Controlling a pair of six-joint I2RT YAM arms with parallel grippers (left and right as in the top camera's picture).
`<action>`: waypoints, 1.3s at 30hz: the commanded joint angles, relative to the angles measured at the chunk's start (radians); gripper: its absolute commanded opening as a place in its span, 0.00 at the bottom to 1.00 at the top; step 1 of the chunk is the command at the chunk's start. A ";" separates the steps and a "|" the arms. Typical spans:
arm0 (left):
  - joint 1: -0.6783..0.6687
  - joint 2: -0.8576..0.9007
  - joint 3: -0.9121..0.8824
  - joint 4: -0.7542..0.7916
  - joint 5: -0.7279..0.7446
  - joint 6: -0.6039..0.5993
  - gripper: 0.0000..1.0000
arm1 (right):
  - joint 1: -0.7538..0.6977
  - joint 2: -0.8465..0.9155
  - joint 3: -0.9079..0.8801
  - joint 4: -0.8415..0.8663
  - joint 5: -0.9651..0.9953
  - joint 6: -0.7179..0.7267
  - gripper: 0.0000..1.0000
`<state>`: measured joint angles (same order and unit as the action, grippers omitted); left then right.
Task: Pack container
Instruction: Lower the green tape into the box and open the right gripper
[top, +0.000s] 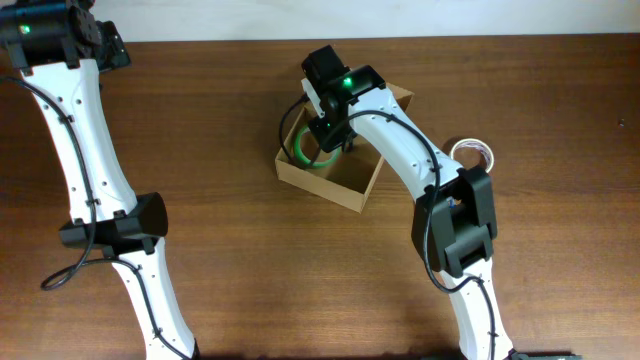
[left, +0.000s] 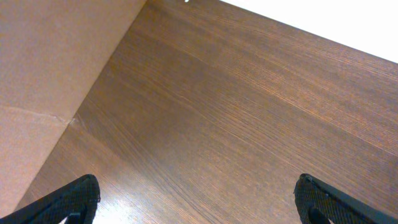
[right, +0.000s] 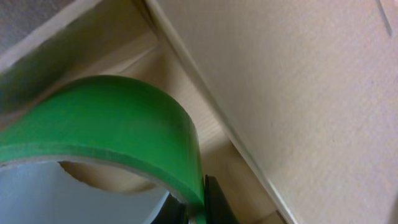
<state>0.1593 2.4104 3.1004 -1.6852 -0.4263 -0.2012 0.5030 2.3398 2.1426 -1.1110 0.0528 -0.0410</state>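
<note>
Down inside the box, toward its left end in the overhead view, my right gripper (top: 326, 140) is pinched on the wall of the green tape roll (right: 112, 118), one finger inside the ring and one outside. The roll hangs low between the cardboard walls, though I cannot tell whether it touches the floor. Around it, the container (top: 352, 172) lies just above the middle of the frame, open-topped, the rest of its floor bare. To the right, beside my arm, a pale tape roll (top: 473, 153) lies on the table (top: 250, 270). My left gripper (left: 199, 199) is spread wide over bare wood at upper left. I judge packing partway through: release this roll, fetch the other, close the lid.
</note>
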 joint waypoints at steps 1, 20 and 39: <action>0.003 -0.028 0.008 -0.002 -0.004 0.009 1.00 | 0.000 0.021 0.000 0.012 0.012 0.021 0.04; 0.003 -0.028 0.008 -0.002 -0.004 0.009 1.00 | 0.000 0.042 0.000 0.016 0.039 0.023 0.04; 0.003 -0.028 0.008 -0.002 -0.004 0.009 1.00 | -0.074 -0.456 0.078 -0.128 0.173 -0.006 0.35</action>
<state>0.1593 2.4104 3.1004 -1.6852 -0.4263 -0.2012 0.4942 2.1353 2.1765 -1.2324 0.1635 -0.0422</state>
